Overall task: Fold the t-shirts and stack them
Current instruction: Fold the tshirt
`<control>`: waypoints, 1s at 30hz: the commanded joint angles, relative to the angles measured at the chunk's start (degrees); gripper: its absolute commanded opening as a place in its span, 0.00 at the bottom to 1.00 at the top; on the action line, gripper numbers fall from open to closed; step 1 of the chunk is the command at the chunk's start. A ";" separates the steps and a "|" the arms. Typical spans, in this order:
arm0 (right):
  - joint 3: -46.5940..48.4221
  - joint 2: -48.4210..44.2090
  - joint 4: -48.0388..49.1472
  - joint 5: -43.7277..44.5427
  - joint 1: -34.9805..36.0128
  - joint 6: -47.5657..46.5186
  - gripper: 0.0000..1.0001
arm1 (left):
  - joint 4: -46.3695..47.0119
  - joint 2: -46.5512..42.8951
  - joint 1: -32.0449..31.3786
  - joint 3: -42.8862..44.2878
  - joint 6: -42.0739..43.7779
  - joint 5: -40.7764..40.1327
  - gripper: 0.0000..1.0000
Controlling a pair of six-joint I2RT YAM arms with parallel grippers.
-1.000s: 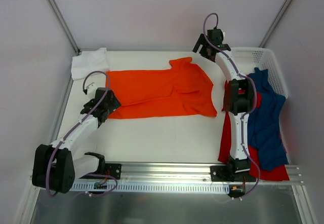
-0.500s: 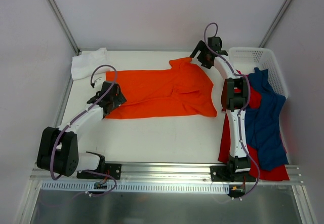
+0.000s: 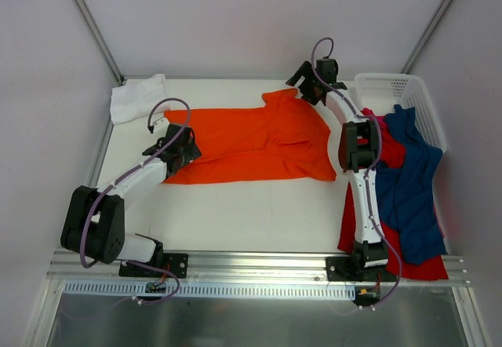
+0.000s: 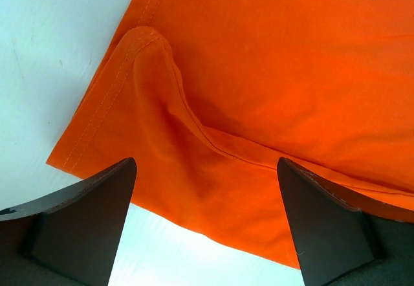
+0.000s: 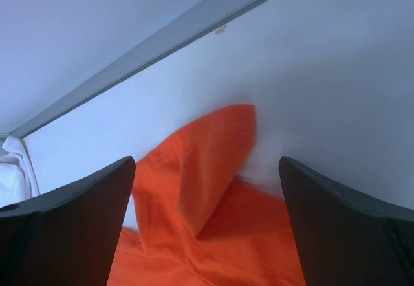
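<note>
An orange t-shirt lies spread across the middle of the table. My left gripper hangs open over its near-left corner, where a hem fold shows between the fingers. My right gripper stands open above the raised sleeve at the shirt's far right. A white t-shirt lies folded at the far left corner. The dark blue t-shirt and the red t-shirt lie piled at the right, partly behind the right arm.
A white perforated basket stands at the far right, with the blue and red cloth spilling over its near side. Metal frame posts rise at the far corners. An aluminium rail runs along the near edge.
The left gripper has moved right and farther in, onto the orange shirt's left corner. The right gripper has shifted left and down toward the raised sleeve. The shirts have not moved.
</note>
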 commanded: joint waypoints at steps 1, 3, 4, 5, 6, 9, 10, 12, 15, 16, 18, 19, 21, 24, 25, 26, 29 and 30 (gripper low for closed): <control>1.95 2.33 0.93 -1.93 2.10 2.99 0.96 | 0.43 0.43 -0.52 1.90 -0.78 -2.36 0.92; 1.95 2.59 1.63 -2.28 2.63 3.08 0.87 | 0.52 0.69 -0.52 1.98 -0.78 -2.54 0.92; 1.95 2.68 1.73 -2.02 3.33 3.17 0.84 | 0.52 0.87 -0.43 1.98 -0.86 -2.54 0.92; 1.95 2.68 1.81 -1.93 3.68 2.99 0.80 | 0.52 0.96 -0.52 1.98 -0.87 -2.71 0.92; 2.04 2.94 2.16 -1.93 4.04 2.91 0.69 | 0.52 1.13 -0.52 1.98 -0.87 -2.71 0.92; 2.47 3.29 2.17 -1.84 4.74 2.99 0.36 | 0.52 1.31 -0.52 1.90 -0.60 -3.32 0.92; 2.39 3.29 2.17 -1.84 4.92 2.99 0.26 | 0.52 1.22 -0.52 1.81 -0.51 -3.76 0.92; 2.56 3.29 1.56 -1.49 4.92 2.82 0.01 | 0.87 0.96 -0.35 1.98 1.76 -7.26 0.95; 2.30 2.86 0.68 -1.49 4.92 1.59 0.01 | 8.03 -0.62 3.07 2.07 10.51 -5.47 0.97; 2.13 2.59 0.58 -1.49 4.83 1.33 0.00 | 10.78 -1.23 7.26 1.29 12.39 -1.96 0.97; 1.16 1.63 0.58 -1.75 4.83 0.62 0.01 | 18.40 -2.12 11.76 0.84 15.65 7.69 0.97; 0.72 1.19 0.50 -1.76 4.83 0.36 0.00 | 19.84 -1.86 15.44 1.28 16.09 9.49 0.96; -0.24 -0.39 0.41 -1.67 4.74 0.09 0.00 | 20.56 0.86 18.45 3.29 16.80 10.99 0.94; -1.91 -2.33 0.06 -2.02 4.48 -0.87 0.01 | 20.82 8.03 21.89 10.82 18.20 12.92 0.91; -3.31 -2.94 0.14 -2.02 4.39 -1.57 0.01 | 20.82 10.42 22.50 12.69 18.90 14.50 0.90; -4.19 -3.55 0.23 -1.93 4.30 -1.66 0.01 | 20.82 12.71 23.46 14.62 19.69 16.78 0.90; -7.10 -5.32 1.11 -2.63 4.04 -1.49 0.01 | 21.96 24.20 25.83 20.95 17.52 22.83 0.84; -7.80 -5.84 1.46 -3.59 3.87 -1.23 0.00 | 22.92 26.25 26.46 23.14 15.76 24.52 0.83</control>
